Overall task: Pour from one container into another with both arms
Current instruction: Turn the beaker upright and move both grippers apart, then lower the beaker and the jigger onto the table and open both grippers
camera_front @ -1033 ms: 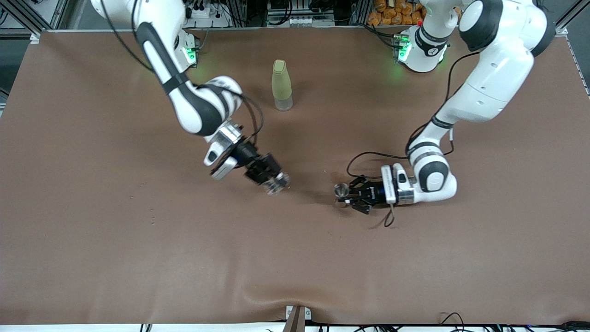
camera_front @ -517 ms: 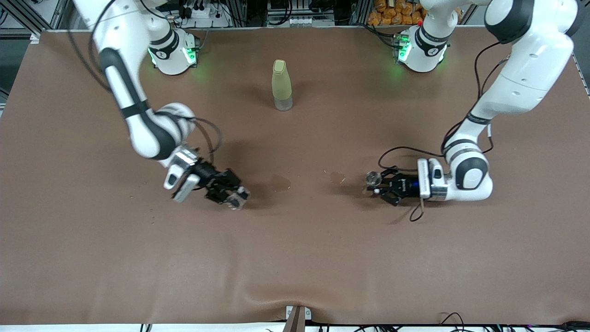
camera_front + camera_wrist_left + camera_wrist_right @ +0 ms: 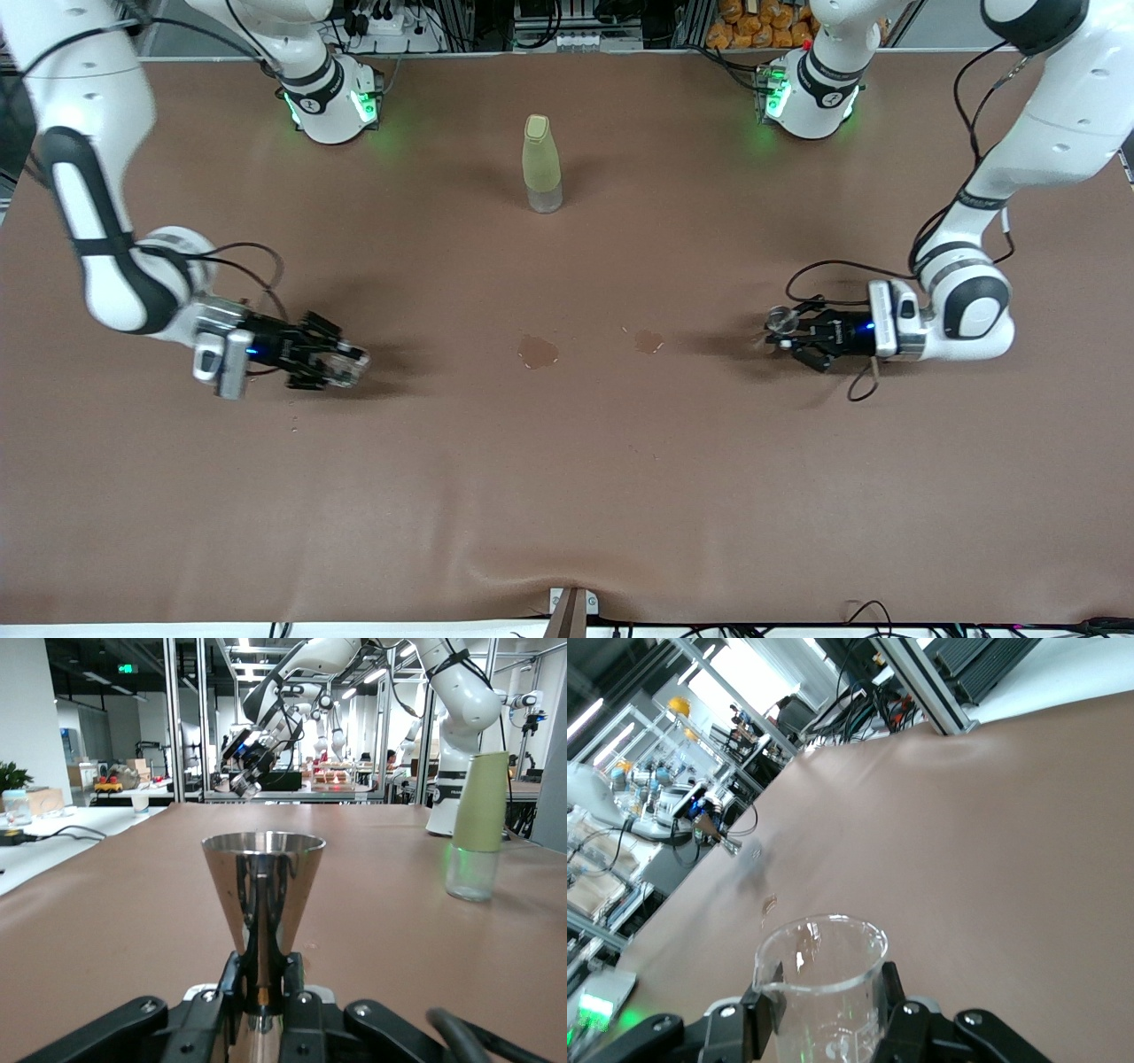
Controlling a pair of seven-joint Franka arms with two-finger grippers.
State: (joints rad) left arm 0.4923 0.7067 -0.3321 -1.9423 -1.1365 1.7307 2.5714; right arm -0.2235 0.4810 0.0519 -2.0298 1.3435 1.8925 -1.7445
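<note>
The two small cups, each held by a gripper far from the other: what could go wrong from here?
1. The right gripper holds the clear cup tilted; any liquid left could spill.
2. The left gripper grips the conical cup only by its narrow base, so it might slip or tip.
3. Two wet spots already mark the table; more may follow.

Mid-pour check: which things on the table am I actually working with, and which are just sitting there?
In the job:
- clear glass cup, gripped by the right gripper at the right arm's end
- grey-rimmed tapered cup, gripped by the left gripper at the left arm's end

Just lying about:
- yellow-green bottle, upright
- two wet spots on the brown table cover
</note>
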